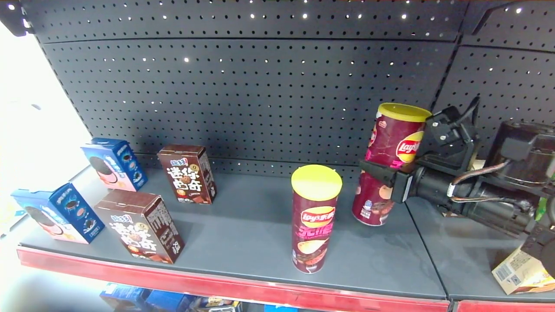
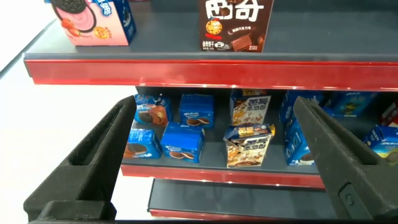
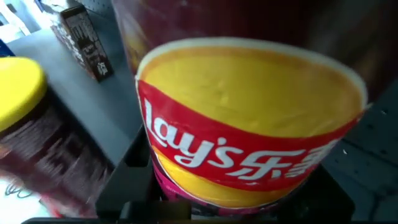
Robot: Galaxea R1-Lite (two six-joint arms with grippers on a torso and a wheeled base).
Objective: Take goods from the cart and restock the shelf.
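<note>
Leaning over the grey shelf [image 1: 260,216], a maroon chip can [image 1: 390,134] is tilted, clamped at its middle between the right jaws. Let go at this angle, it would likely topple away from the second can [image 1: 314,216] standing just beside those jaws. The left jaws gape wide, holding nothing, facing a lower shelf [image 2: 211,174].

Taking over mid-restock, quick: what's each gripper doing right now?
Left gripper: open, empty.
Right gripper: closed on the rear chip can.
</note>
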